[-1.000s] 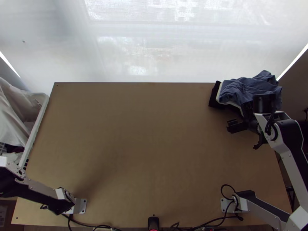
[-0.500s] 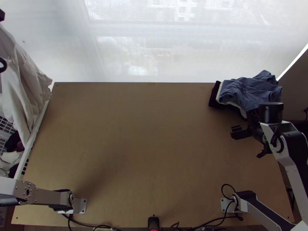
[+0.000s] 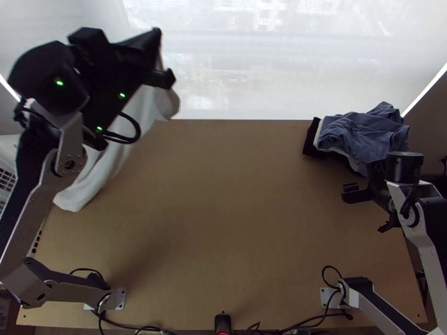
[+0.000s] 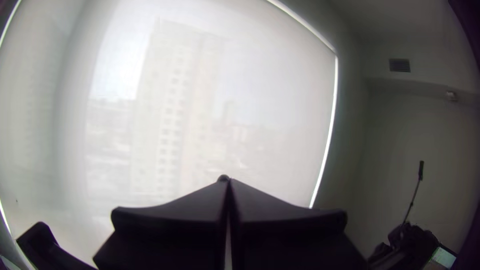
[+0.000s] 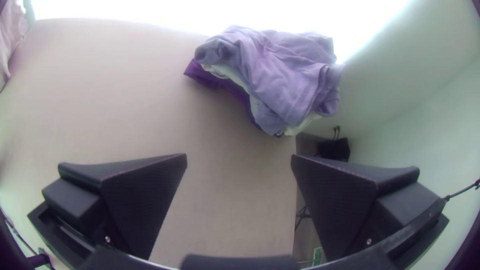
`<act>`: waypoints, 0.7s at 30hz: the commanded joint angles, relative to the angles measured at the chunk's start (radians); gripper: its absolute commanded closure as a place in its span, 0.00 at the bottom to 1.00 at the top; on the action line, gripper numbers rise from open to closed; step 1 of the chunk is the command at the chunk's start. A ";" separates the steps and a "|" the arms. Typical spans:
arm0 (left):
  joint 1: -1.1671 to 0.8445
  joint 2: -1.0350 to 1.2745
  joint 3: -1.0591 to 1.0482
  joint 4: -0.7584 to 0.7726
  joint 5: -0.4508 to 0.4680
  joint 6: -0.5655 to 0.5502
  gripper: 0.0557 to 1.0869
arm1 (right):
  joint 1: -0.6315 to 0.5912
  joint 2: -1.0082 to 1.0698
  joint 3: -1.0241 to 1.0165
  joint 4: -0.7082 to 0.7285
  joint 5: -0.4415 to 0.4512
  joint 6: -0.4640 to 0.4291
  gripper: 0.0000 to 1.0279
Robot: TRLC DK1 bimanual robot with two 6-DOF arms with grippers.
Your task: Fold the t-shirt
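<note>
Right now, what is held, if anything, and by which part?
The left tool holds white cloth by its upper end; which garment part, I cannot tell.

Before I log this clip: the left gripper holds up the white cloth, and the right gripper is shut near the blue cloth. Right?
No, the right gripper is open, as the right wrist view shows. It is near the blue cloth, and the left gripper holds up the white cloth.
</note>
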 commanded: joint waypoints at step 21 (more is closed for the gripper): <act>-0.597 0.377 -0.196 0.039 -0.044 -0.007 0.89 | -0.050 -0.021 -0.038 0.037 0.000 0.015 0.05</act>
